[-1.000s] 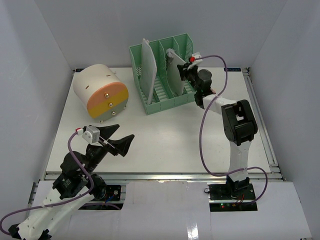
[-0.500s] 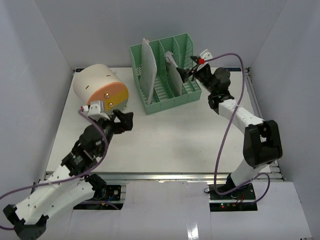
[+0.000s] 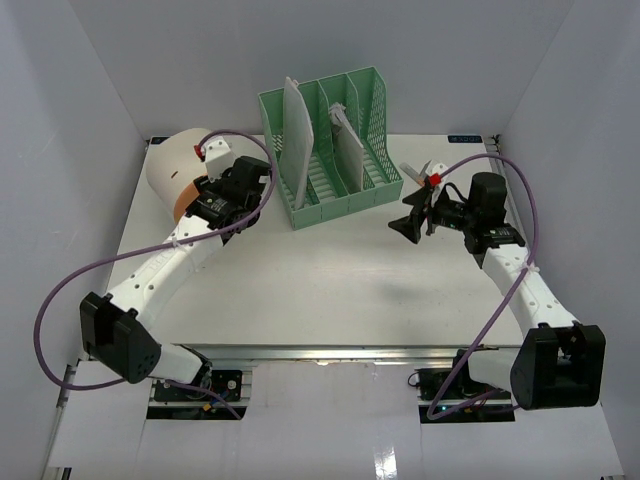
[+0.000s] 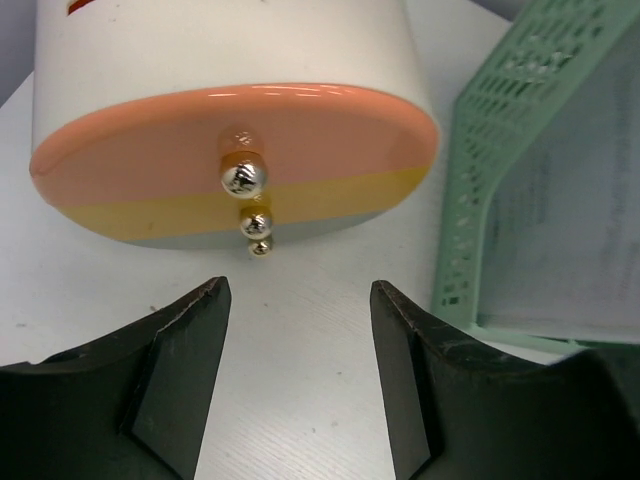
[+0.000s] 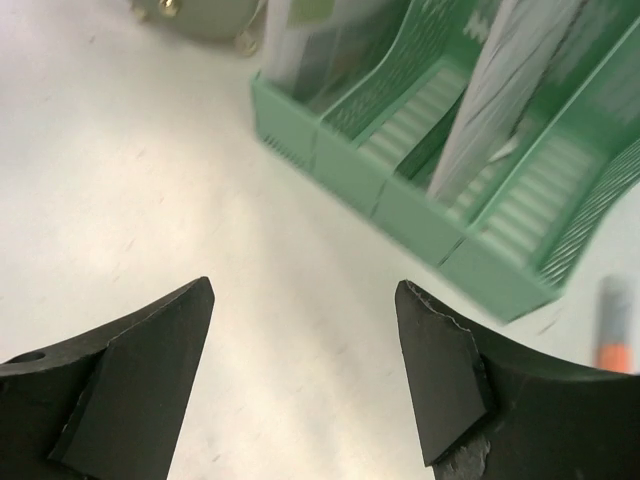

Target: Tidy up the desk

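Left claw (image 4: pixel 300 292) reached the drawer box (image 4: pixel 230 130), right claw (image 5: pixel 305 290) left the rack (image 5: pixel 345 165), both open.

Top external: looking down from above and behind near edge, taking in whole desk (image 3: pixel 330 280). Left wrist: facing, at close range, knobbed front of round drawer box (image 4: pixel 235 130), catching green rack (image 4: pixel 470 230) at right edge. Right wrist: looking low across desk toward same rack. Sharing rack across all three views.

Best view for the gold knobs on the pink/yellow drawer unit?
Left wrist: three knobs sharp, centred on the drawer unit face. Top external: left arm hides them. Right wrist: only its blurred corner at top edge.
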Robot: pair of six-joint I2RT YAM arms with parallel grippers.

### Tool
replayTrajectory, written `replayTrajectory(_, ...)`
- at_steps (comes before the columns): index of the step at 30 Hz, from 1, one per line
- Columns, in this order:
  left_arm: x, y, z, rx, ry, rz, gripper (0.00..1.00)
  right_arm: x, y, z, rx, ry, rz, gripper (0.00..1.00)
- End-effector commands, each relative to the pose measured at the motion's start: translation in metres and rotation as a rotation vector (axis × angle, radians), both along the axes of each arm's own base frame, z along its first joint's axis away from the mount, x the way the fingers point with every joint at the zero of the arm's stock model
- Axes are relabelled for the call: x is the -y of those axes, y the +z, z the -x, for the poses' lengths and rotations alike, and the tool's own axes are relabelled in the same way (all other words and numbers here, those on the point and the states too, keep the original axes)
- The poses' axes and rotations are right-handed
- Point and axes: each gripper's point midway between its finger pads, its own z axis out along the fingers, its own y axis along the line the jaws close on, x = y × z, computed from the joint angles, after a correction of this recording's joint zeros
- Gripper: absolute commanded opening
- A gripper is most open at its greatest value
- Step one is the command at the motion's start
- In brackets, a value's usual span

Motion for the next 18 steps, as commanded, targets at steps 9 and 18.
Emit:
replayTrajectory(9,-0.046,-0.01,-0.037,-0.079,0.114,0.006,0.68,0.018,-0.011,0.027,-0.104,0.049,-0.069,0.81)
replayTrajectory(18,-0.049,-0.024,-0.045,-0.102,0.111,0.026,0.48,0.039,-0.011,0.018,-0.108,-0.013,-0.08,0.81)
